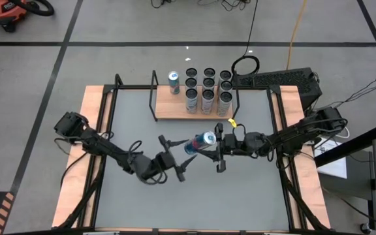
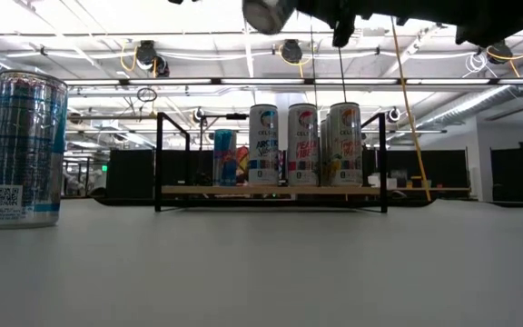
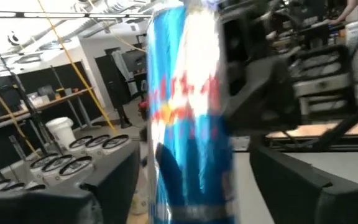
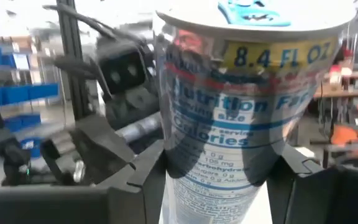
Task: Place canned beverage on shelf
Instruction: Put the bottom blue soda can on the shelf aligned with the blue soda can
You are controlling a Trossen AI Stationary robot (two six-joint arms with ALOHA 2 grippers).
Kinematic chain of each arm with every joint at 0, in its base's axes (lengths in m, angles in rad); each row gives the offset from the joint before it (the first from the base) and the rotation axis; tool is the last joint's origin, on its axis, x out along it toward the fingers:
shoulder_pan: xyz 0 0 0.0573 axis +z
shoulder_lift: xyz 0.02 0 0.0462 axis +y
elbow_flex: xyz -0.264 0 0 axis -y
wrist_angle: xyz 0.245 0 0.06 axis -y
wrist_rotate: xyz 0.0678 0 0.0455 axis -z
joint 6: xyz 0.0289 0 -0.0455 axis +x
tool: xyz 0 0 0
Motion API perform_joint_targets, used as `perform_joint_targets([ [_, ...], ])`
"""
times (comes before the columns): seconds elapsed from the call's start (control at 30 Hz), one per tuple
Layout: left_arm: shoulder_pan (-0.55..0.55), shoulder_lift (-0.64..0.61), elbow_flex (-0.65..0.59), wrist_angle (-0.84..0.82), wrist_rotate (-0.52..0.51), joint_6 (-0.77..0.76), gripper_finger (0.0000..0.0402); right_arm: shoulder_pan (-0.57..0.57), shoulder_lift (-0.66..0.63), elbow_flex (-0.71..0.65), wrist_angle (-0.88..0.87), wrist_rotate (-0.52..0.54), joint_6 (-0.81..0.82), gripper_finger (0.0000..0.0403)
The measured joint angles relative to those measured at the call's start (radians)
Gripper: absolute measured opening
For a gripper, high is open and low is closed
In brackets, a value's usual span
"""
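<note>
A slim blue-and-silver beverage can [image 1: 201, 141] is held in the air over the middle of the table by my right gripper [image 1: 211, 149], which is shut on it. My left gripper [image 1: 172, 158] is open just to the can's left. Its fingers [image 3: 104, 186] stand on either side of the can [image 3: 188, 112] with gaps showing, touching nothing. The shelf [image 1: 175, 112], a light-wood board with a black rod frame, stands at the table's far side. It holds several tall cans [image 1: 207, 91] at its right and one blue can [image 1: 173, 81] at its left. My right gripper pinches the can's side wall [image 4: 219, 158] between its two fingers [image 4: 138, 180], one on each opposite side. The fingers come about level from the table's right. The can is lifted clear of the table and tilted, its lid [image 4: 253, 15] leaning toward the right arm.
In the low view another can [image 2: 25, 150] stands on the tabletop close to the camera at the left. A keyboard [image 1: 273, 79] and a cable loop [image 1: 245, 64] lie behind the shelf's right end. The shelf board is bare between the lone can and the group.
</note>
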Motion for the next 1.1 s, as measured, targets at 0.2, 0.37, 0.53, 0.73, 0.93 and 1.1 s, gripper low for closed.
perform_joint_targets([
  [0.2, -0.047, -0.025, 0.000, -0.070, 0.054, -0.107, 0.0348, 0.007, -0.065, 0.000, -0.184, -0.009, 0.047, 0.0156],
  [0.37, -0.057, -0.039, 0.000, -0.077, 0.201, -0.189, 0.0352, 0.007, -0.112, 0.000, -0.385, -0.108, 0.086, 0.0156],
  [0.53, -0.022, -0.067, 0.000, -0.146, 0.299, -0.258, 0.0352, 0.008, -0.120, 0.000, -0.563, -0.224, 0.110, 0.0156],
  [0.73, 0.065, -0.073, 0.000, -0.282, 0.569, -0.406, 0.0352, 0.019, -0.117, 0.000, -0.706, -0.288, 0.022, 0.0155],
  [0.93, 0.122, -0.073, 0.000, -0.355, 0.651, -0.434, 0.0352, 0.041, -0.117, 0.000, -0.747, -0.305, -0.099, 0.0155],
  [1.1, 0.160, -0.061, -0.001, -0.348, 0.791, -0.434, 0.0352, 0.040, -0.117, 0.000, -0.743, -0.396, -0.128, 0.0155],
])
